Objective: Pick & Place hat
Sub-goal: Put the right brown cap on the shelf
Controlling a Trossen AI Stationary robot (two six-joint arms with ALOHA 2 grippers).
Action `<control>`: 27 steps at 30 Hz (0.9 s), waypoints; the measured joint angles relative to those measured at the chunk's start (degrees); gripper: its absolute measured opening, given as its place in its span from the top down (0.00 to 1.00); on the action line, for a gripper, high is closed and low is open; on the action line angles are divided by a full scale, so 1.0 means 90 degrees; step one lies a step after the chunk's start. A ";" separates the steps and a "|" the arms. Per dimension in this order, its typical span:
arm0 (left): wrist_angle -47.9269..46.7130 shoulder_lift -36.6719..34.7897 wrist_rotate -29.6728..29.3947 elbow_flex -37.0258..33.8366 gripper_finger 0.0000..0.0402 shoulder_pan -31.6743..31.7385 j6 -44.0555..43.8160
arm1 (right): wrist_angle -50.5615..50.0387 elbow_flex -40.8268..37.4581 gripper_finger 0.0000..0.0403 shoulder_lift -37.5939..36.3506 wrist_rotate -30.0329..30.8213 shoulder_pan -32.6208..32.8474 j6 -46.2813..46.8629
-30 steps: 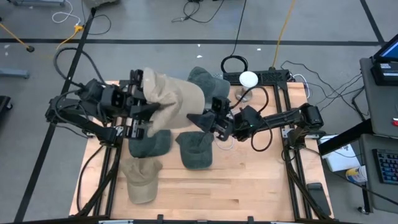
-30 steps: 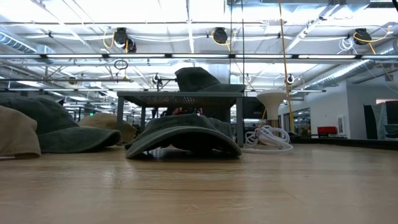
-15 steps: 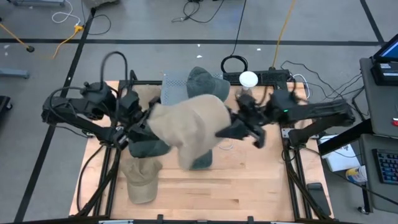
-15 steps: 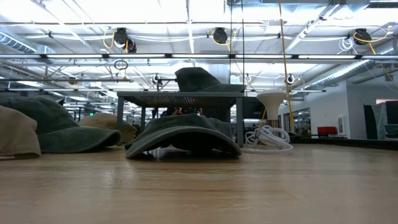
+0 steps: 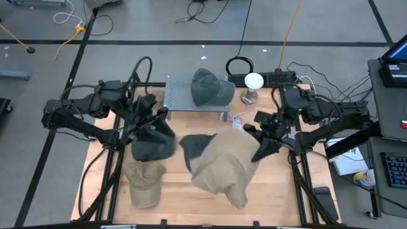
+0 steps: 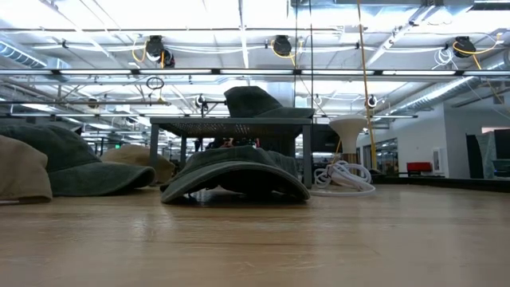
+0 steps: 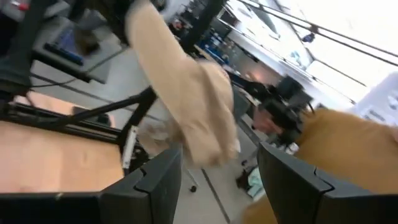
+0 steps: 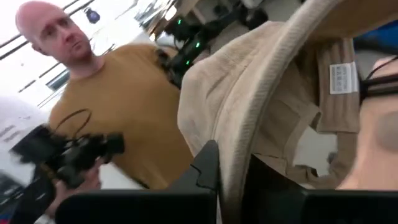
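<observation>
My right gripper (image 5: 262, 147) is clamped on the tan hat's (image 5: 224, 168) brim so it hangs clear above the table (image 5: 280, 197); my left gripper (image 5: 151, 117) stands open, empty.

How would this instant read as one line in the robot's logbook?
right gripper: jaws shut on tan hat, hat above table | left gripper: jaws open, over dark hat

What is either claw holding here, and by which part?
The right claw grips the tan hat by its brim edge, the hat hanging from it. The left claw is open and holds nothing.
</observation>
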 joint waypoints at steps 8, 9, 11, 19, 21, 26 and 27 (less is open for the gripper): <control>0.0994 0.0903 0.1309 -0.0002 0.47 0.0431 -0.0692 | 0.0141 -0.0002 0.99 0.0822 -0.0852 -0.0128 -0.0034; 0.1139 0.1012 0.1507 -0.0002 0.47 0.0448 -0.0804 | 0.0152 -0.0002 0.99 0.0896 -0.0863 -0.0135 -0.0077; 0.1432 0.1260 0.1868 0.0012 0.47 0.0480 -0.1018 | 0.0152 -0.0002 0.99 0.1016 -0.0865 -0.0165 -0.0243; 0.2197 0.1986 0.2152 0.0000 0.47 0.0486 -0.1198 | 0.0275 -0.0005 0.99 0.1341 -0.1035 -0.0202 -0.0543; 0.2163 0.2070 0.2144 -0.0002 0.47 0.0518 -0.1091 | 0.0257 -0.0005 0.99 0.1358 -0.1035 -0.0202 -0.0539; 0.2180 0.2123 0.1659 0.0000 0.47 0.0516 -0.0148 | 0.0566 -0.0007 0.99 0.1355 -0.1215 -0.0202 -0.0267; 0.2180 0.2123 0.1526 0.0000 0.47 0.0518 0.0025 | 0.0582 -0.0007 0.99 0.1352 -0.1224 -0.0202 -0.0220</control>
